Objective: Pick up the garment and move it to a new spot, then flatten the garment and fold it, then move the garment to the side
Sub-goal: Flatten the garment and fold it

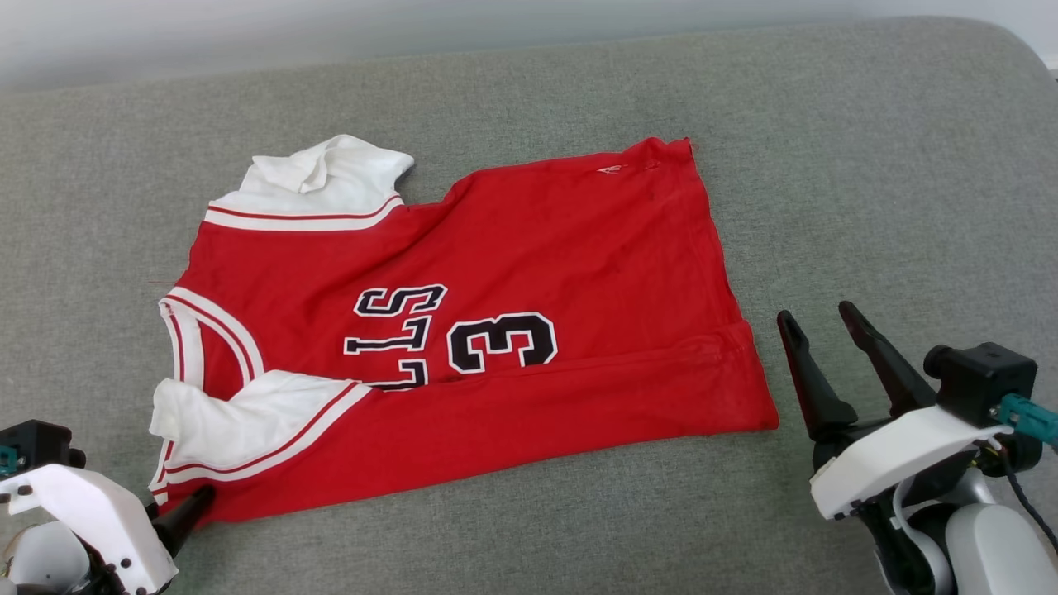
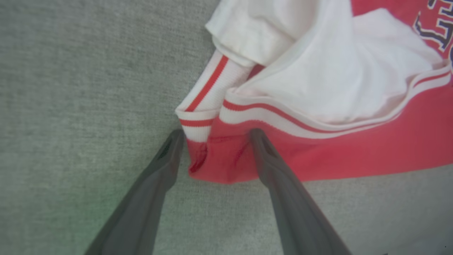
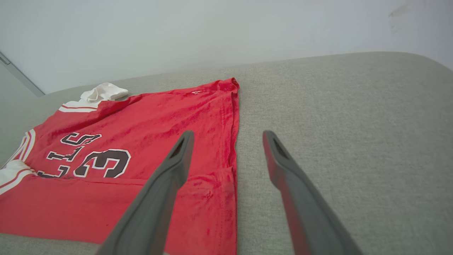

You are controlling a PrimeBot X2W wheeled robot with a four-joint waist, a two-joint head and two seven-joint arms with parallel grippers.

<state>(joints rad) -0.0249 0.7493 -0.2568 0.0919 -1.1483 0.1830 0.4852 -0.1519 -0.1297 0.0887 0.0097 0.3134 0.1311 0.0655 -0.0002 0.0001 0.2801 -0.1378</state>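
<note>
"From the head view, where was the garment [image 1: 496, 330]?"

"Flat on the grey cushion [image 1: 868, 165], its near edge folded over the number. I'd judge it was mid-fold."

"Left wrist view?"

"The left gripper [image 2: 216, 134], jaws spread, straddled the striped shoulder corner and pinched nothing."

"Right wrist view?"

"The right gripper [image 3: 228, 132], also spread, was empty near the hem, likely ready to lift in tandem."

Wht wrist shells [image 1: 901, 450], dark fingers [image 1: 808, 372], teal plug [image 1: 1025, 413]
</note>
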